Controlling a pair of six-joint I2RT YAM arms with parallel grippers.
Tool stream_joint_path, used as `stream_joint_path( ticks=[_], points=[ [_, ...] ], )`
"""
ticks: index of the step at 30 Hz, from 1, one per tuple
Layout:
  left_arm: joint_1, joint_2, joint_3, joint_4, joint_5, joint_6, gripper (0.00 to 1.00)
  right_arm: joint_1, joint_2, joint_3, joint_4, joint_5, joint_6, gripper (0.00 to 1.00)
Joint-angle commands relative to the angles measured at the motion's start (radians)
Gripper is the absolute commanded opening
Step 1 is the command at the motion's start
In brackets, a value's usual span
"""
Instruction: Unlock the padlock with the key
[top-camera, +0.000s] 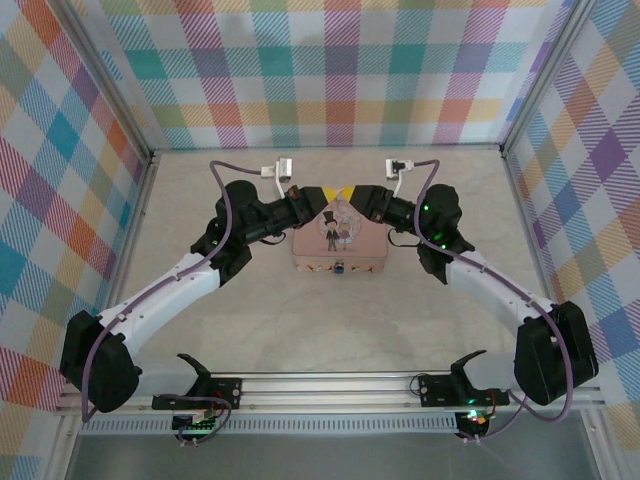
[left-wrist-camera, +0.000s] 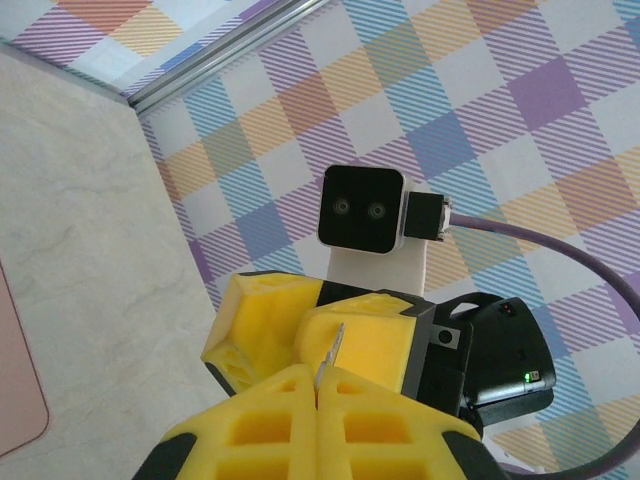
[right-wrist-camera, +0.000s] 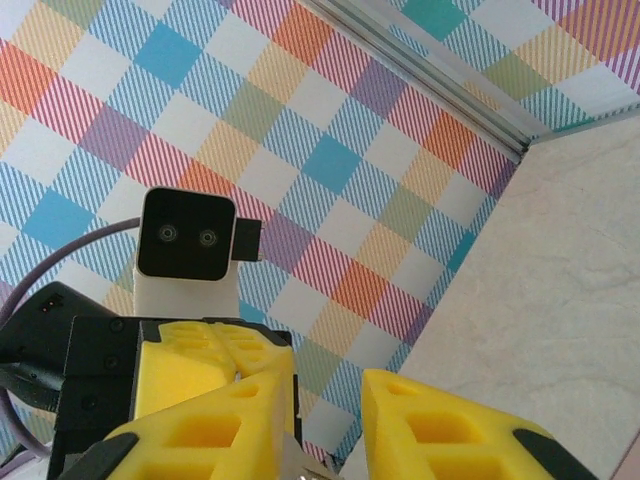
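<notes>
Pink tin bears a cartoon couple; left hand pinches key

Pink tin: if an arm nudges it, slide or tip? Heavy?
The pink tin lies flat and low on the smooth table, so a nudge would probably slide it rather than tip it. It looks like a thin-walled box, likely light, so tugging the padlock at its near side might drag it.

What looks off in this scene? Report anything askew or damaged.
Nothing looks spilled or damaged. One oddity: the left tool and right tool meet tip to tip over the pink tin, the left pinching a silver sliver, while the padlock sits at its near side.
</notes>
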Motion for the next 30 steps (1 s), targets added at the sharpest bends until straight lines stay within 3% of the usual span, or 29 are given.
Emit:
stream_joint_path(
  ticks=[1, 30],
  points=[
    [-0.015, -0.024, -0.02, 0.029, -0.004, -0.012, 0.0, 0.011, 0.004, 0.018, 0.104, -0.016, 0.024, 0.29],
    [-0.015, -0.077, -0.033, 0.047, -0.079, -0.016, 0.0, 0.015, -0.038, -0.054, 0.229, 0.041, 0.061, 0.31]
  ],
)
